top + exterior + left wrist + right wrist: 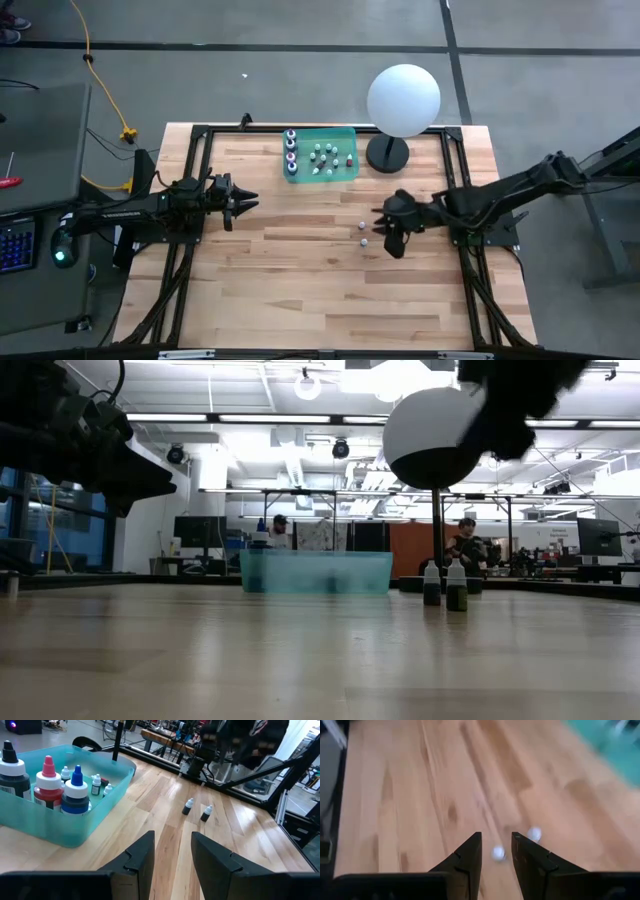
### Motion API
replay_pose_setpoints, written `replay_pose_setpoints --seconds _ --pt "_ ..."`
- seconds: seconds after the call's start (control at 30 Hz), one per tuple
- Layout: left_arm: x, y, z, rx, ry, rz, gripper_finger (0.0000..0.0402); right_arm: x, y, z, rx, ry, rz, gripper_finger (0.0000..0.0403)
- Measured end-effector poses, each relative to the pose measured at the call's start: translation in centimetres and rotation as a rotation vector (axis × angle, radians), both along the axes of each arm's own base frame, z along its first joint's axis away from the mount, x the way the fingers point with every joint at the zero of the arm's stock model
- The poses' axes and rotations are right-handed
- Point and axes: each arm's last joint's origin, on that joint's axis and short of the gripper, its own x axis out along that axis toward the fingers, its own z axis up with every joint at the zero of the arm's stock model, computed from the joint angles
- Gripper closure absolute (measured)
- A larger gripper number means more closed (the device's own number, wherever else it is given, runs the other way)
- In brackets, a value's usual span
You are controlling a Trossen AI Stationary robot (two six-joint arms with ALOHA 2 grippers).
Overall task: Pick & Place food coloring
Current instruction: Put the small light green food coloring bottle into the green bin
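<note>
Two tiny food coloring bottles (362, 234) are left standing out on the bare wooden tabletop (300, 280), close together, right of centre; they can be seen in the low view (445, 584) with white caps and dark bodies. The right hand (384, 226) is held just beside them, above the tabletop, fingers (470, 855) parted a little, nothing gripped, and one white cap (498, 852) is framed in the gap between them. The rest of the bottles are kept in the teal tray (345, 132) at the far edge, small ones (330, 158) in the middle and bigger blue, red and black ones (47, 782) lined up on its left side. A big white sphere on a black base (402, 100) is parked right next to the tray. The left hand (240, 203) is hung over the left side of the tabletop, slightly open and empty, well apart from everything
</note>
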Motion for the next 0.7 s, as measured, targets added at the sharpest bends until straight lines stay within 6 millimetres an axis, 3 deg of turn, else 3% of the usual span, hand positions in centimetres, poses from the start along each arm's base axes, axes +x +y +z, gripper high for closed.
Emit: replay_pose_setpoints --seconds 0.13,0.27,0.53,0.7 --pt "0.0 0.0 0.0 0.000 0.000 0.000 0.0275 -0.7 0.5 -3.7 0.027 0.029 0.044 0.0306" --pt "0.0 0.0 0.0 0.000 0.000 0.000 0.0275 -1.4 0.7 -6.1 0.006 -0.022 0.046 0.0306" --pt "0.0 0.0 0.0 0.000 0.000 0.000 0.0275 -2.1 0.5 -7.8 -0.009 -0.030 0.069 0.0296" --pt "0.0 0.0 0.0 0.000 0.000 0.000 0.0275 -2.1 0.4 -8.0 0.042 -0.032 -0.029 0.0273"
